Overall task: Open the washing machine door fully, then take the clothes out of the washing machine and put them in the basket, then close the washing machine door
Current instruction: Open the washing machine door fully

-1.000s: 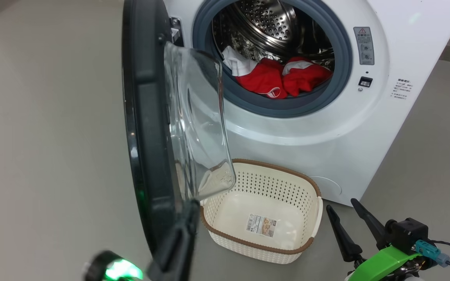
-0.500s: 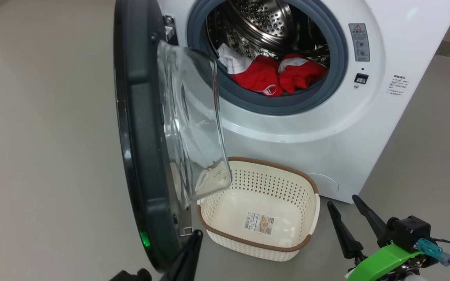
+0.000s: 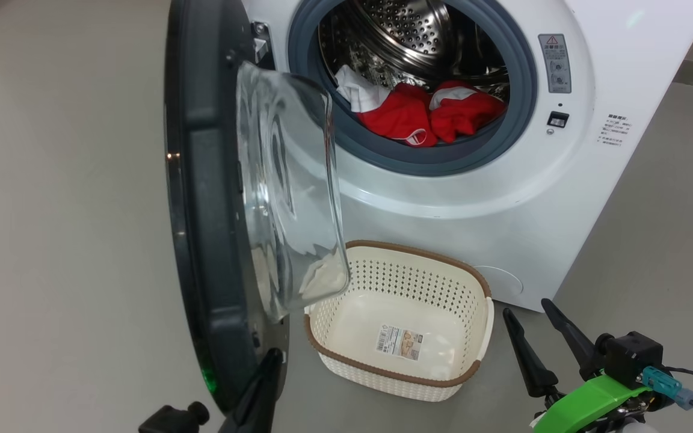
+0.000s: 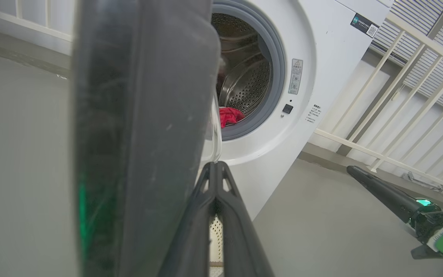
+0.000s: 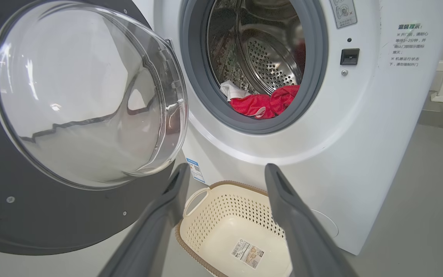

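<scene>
The washing machine [image 3: 503, 198] stands open, its black-ringed door [image 3: 202, 210] swung out to the left and seen nearly edge-on, glass bowl [image 3: 286, 192] facing the drum. Red and white clothes [image 3: 425, 117] lie at the drum's front. The cream basket [image 3: 425, 255] sits on the floor below the opening with nothing in it but a paper label. My left gripper [image 3: 273, 356] is shut with nothing in it, its tip by the door's lower inner edge; the left wrist view shows the tips [image 4: 215, 165] just right of the door [image 4: 140, 134]. My right gripper [image 3: 526, 308] hangs open right of the basket, pointing at the drum [image 5: 227, 169].
Grey floor spreads left of the door and right of the machine. A white railing [image 4: 379, 154] runs behind the machine on the right. The door's glass bowl [image 5: 87, 96] overhangs the basket's left end [image 5: 196, 194].
The door has swung a little further open to the left, and my left gripper has shifted left with it. The right gripper holds its place.
</scene>
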Robot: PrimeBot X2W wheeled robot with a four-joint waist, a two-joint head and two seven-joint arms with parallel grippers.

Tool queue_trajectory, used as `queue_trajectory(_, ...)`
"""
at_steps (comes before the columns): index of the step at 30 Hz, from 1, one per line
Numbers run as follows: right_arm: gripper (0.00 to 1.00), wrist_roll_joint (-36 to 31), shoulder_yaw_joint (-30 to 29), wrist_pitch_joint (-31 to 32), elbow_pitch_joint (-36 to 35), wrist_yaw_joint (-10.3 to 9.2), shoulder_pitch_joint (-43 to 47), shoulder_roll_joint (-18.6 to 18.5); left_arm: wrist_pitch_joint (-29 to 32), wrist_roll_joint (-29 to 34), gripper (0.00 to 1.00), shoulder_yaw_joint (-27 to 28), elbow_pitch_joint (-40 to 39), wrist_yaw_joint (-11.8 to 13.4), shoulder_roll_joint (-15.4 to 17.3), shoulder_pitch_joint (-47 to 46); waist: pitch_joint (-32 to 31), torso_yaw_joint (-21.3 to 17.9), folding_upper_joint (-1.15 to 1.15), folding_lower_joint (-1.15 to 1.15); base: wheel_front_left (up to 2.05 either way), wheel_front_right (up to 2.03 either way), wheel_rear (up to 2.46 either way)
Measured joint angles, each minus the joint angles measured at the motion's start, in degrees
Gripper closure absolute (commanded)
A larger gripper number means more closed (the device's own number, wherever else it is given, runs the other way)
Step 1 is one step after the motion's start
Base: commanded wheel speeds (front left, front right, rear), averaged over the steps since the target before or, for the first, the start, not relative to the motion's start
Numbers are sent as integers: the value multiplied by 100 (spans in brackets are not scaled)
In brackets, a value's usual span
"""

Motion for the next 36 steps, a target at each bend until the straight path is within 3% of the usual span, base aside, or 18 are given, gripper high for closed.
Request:
queue_trajectory(16,0,-18,-3,0,-25,0,-1,14,-43,-194,100,1017,40,302,336,2,98,51,0,0,0,0,0)
queue_trajectory(36,0,-149,10,0,-16,0,-79,14,-51,-278,100,2448,675,296,764,-628,477,-35,0,0,0,0,0)
